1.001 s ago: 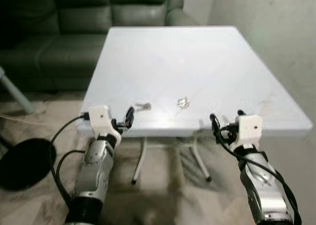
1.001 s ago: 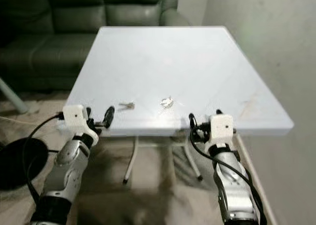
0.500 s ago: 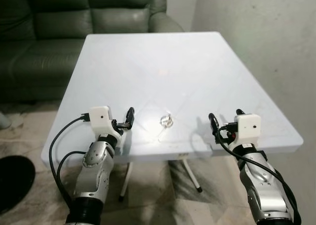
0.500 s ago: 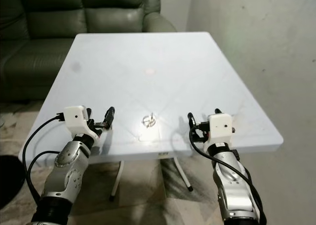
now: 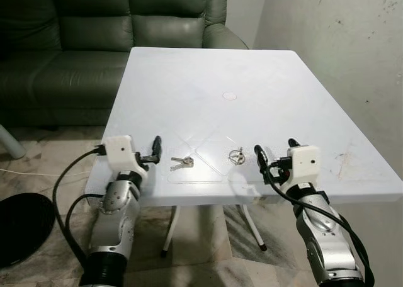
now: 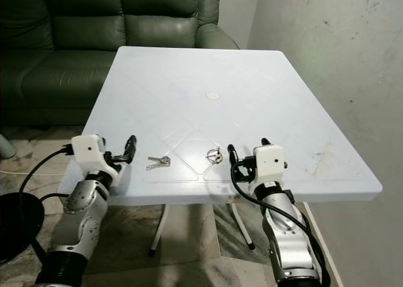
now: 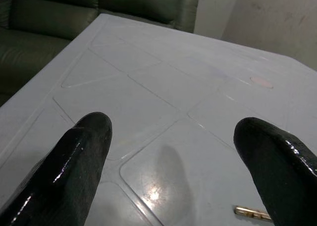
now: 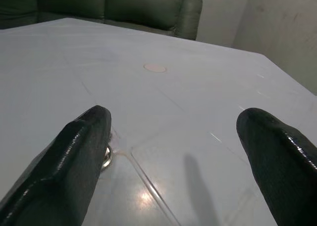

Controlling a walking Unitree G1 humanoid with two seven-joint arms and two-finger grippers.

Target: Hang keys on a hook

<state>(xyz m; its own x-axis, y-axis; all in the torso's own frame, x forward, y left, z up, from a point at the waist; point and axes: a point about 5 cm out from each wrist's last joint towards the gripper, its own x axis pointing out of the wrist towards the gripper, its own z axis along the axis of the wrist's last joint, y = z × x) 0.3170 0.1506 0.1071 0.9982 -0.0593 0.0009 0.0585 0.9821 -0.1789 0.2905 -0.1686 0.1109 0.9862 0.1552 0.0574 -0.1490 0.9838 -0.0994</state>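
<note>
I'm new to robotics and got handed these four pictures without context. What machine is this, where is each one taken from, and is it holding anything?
It is a humanoid robot with two silver arms, each ending in two long black fingers. The two wide pictures come from the two eyes of its head camera, looking down at a white table with a dark sofa behind. The two close-up pictures come from cameras on its wrists, looking along the fingers. On the table lie a bunch of keys and a small metal hook. The left gripper hovers beside the keys, the right gripper beside the hook. Both are open and hold nothing.
</note>
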